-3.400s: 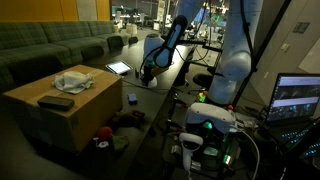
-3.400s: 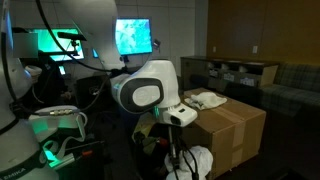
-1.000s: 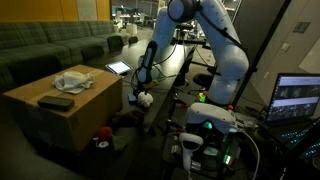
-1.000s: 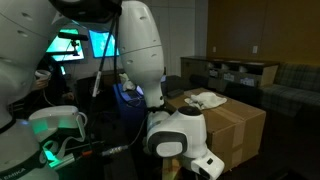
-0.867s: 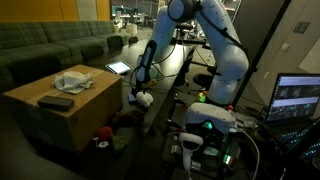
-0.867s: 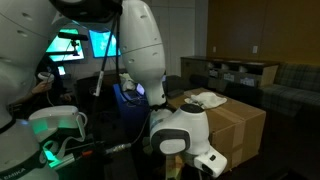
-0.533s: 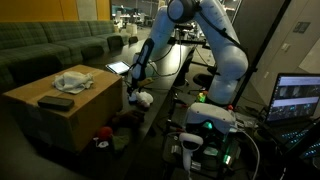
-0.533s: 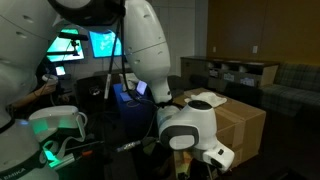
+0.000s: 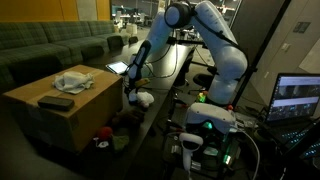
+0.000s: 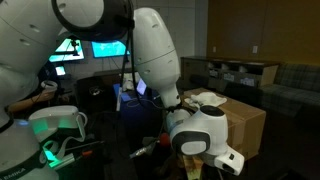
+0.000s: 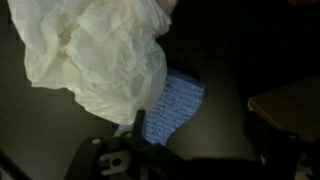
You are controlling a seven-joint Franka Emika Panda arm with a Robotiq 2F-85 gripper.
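My gripper (image 11: 200, 135) hangs low over a dark table, open, with nothing between its dark fingers (image 11: 138, 125). Just ahead of the left finger lies a blue knitted cloth (image 11: 170, 110). A crumpled white plastic bag (image 11: 95, 55) partly covers the cloth's far end. In an exterior view the gripper (image 9: 131, 93) is down beside the cardboard box (image 9: 60, 110), at the end of the bent white arm (image 9: 200, 20). Another exterior view is largely filled by the arm's white wrist (image 10: 200, 135), with the gripper out of view below the picture's edge.
The cardboard box (image 10: 240, 118) carries a white crumpled cloth (image 9: 72, 80) and a dark flat object (image 9: 55, 101). A green sofa (image 9: 50, 45) stands behind it. A tablet (image 9: 118, 68), a red item on the table (image 9: 100, 141) and a laptop (image 9: 298, 98) are nearby.
The arm has leaned further toward the box, carrying the wrist and gripper slightly along. The jaws have opened.
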